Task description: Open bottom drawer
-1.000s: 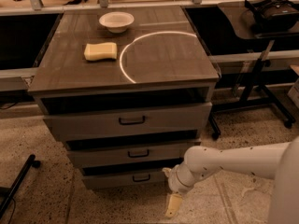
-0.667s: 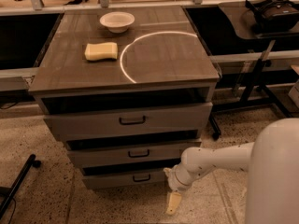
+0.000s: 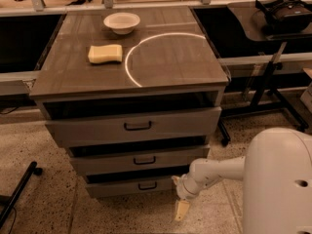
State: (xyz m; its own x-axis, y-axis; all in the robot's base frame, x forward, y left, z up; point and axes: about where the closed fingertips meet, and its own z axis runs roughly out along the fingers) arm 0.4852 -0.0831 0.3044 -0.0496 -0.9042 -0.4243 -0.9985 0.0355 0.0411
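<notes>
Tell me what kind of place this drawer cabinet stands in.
Probably a lab or office workspace: a speckled hard floor, desks on black legs, a headset on one. The robot's hand hangs low beside the bottom drawer.

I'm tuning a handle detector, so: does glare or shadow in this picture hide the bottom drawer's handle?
Camera view: warm, dim lighting; a bright glare arc curves across the cabinet top; dark shadow fills the gap above the bottom drawer, yet its black handle stands out on the front; the gripper hangs low by the drawer's right end, not covering the handle.
</notes>
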